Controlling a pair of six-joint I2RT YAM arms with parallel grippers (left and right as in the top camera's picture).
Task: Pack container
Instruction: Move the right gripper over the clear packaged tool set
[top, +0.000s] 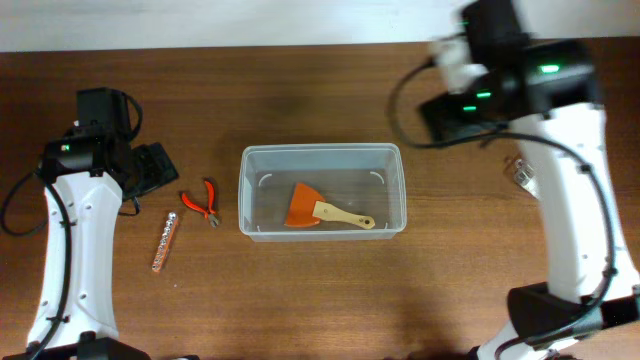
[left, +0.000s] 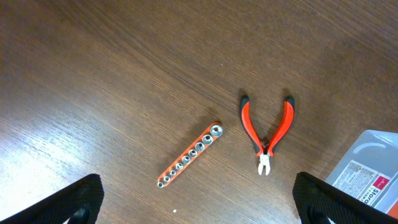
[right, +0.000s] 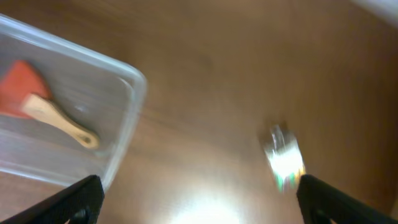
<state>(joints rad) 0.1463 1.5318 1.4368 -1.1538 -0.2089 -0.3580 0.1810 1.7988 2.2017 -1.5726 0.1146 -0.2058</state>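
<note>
The clear container stands at the table's middle and holds an orange scraper with a wooden handle. Its corner shows in the left wrist view and its side in the right wrist view, with the scraper inside. Red-handled pliers and an orange socket rail lie left of the container. A shiny metal item lies to its right. My left gripper is open and empty above the tools. My right gripper is open and empty, blurred.
The brown wooden table ends at a pale wall along the far edge. The white arm bases stand at the near left and near right.
</note>
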